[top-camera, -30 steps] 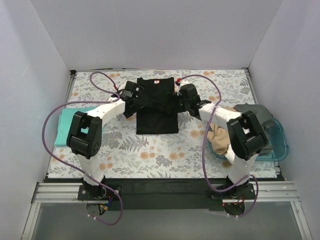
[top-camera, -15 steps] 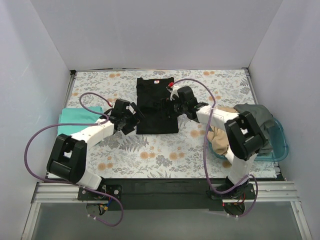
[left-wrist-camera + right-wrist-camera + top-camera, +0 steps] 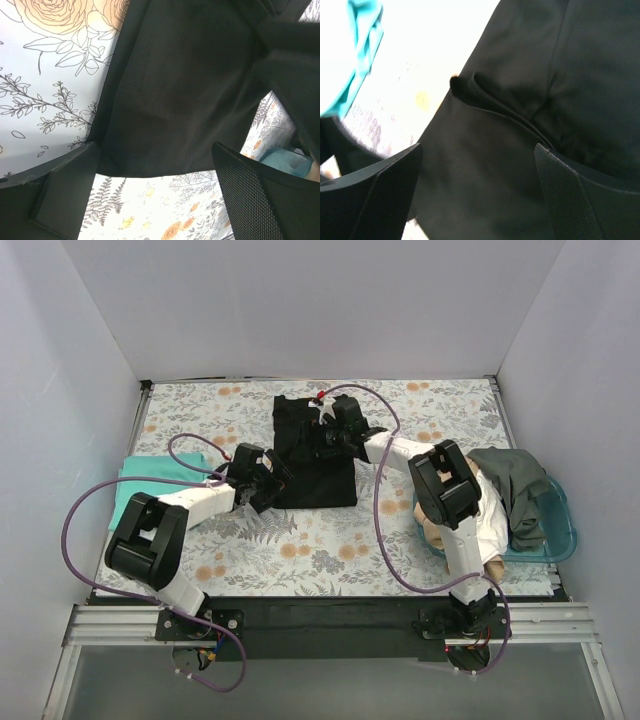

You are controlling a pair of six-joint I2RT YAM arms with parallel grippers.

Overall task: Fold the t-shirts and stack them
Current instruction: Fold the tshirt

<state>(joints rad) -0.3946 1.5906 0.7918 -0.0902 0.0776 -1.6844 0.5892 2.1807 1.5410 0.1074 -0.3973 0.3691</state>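
Top external view: the black t-shirt (image 3: 315,480) lies folded mid-far on the counter (image 3: 330,540) — left fingers (image 3: 255,195) wide apart at its near-left corner, right fingers (image 3: 575,200) wide apart over its far part, both holding nothing.

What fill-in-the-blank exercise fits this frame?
The centre t-shirt is coloured ___.
The teal t-shirt lies on the robot's ___ side.
The draped t-shirt on the plastic basket is ___.
The left gripper and right gripper are both ___.
Missing words: black; left; grey; open.
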